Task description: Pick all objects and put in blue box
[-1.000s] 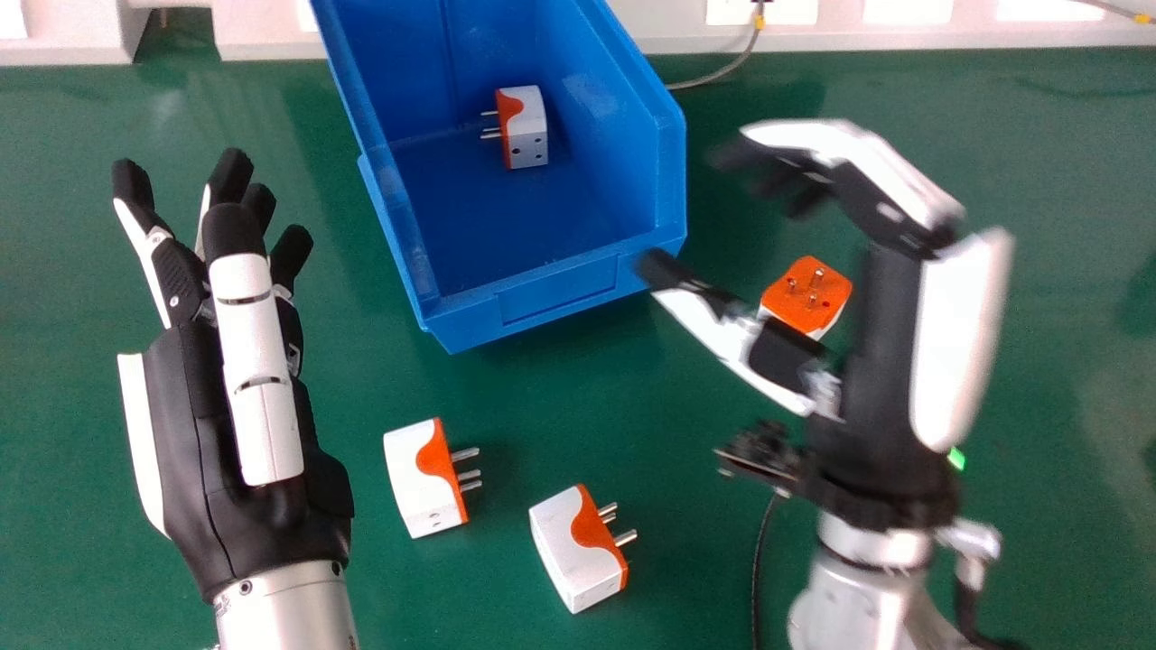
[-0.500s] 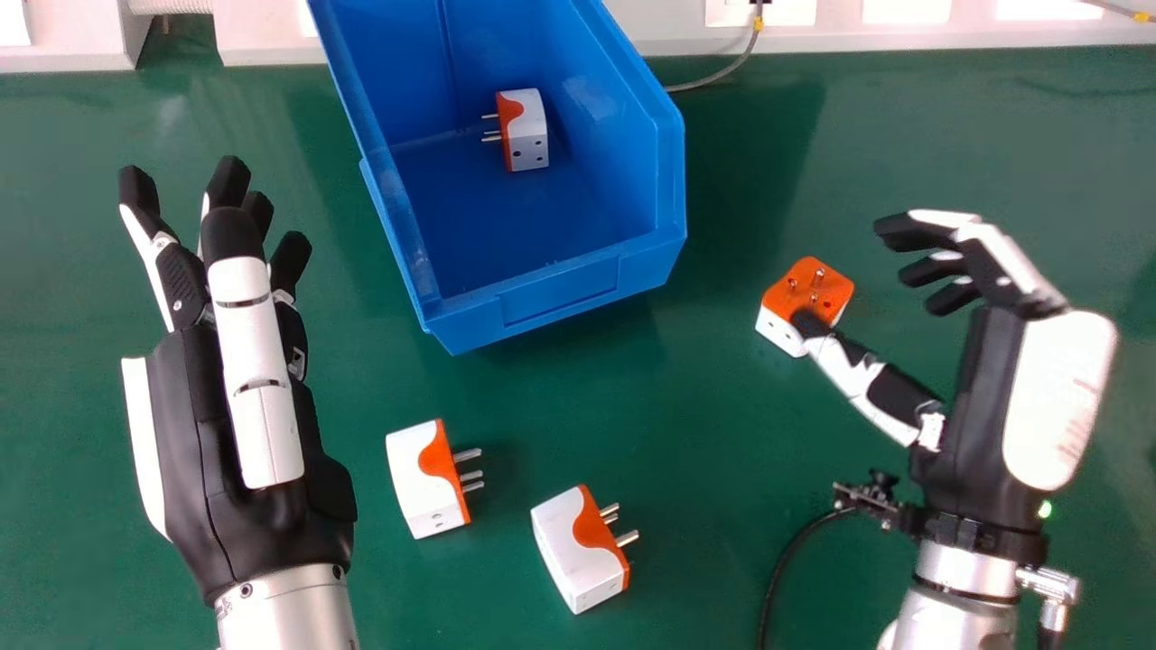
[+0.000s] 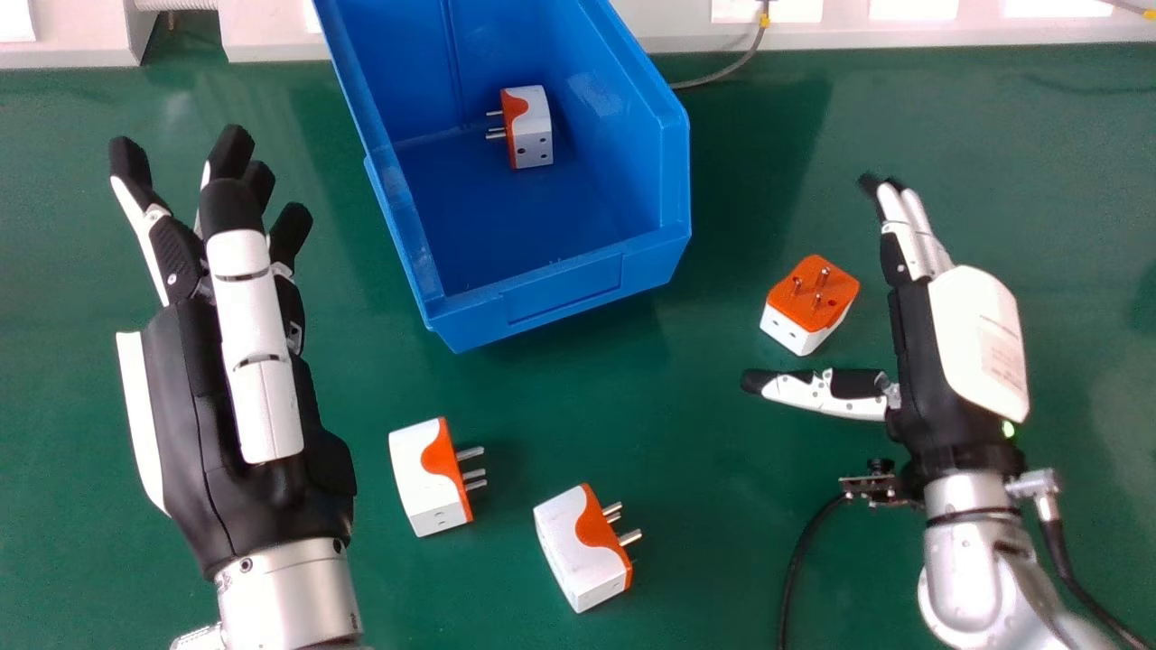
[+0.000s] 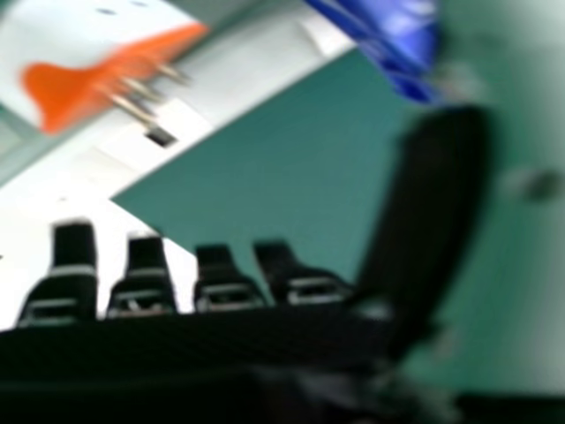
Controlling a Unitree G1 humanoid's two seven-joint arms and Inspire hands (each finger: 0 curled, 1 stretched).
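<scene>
So we've got one adapter (image 3: 531, 126) sitting inside the blue box (image 3: 564, 287), and three more on the tabletop (image 3: 704, 515). Looks to us like the job now is grabbing the prongs-up adapter (image 3: 810, 302), just off the box's right side near its front corner. The right robot hand (image 3: 966, 343) is farther out to the right of the box, fingers straight, thumb swung wide, nothing in it. The left robot hand (image 3: 194, 424) is open and empty too, off to the box's left.

How we'd do it: slide in low toward the box so the adapter ends up well inside that thumb gap, then pinch the white body, not the prongs, cause metal pins give a lousy grip. We want thumb and fingers closing evenly or it'll probably spin or skid. Then lift well over the box's rim, and let go low, clear of the one inside.

After that we're left with the left-hand adapter (image 3: 420, 478) and the nearest adapter (image 3: 573, 546), both in front of the box.
</scene>
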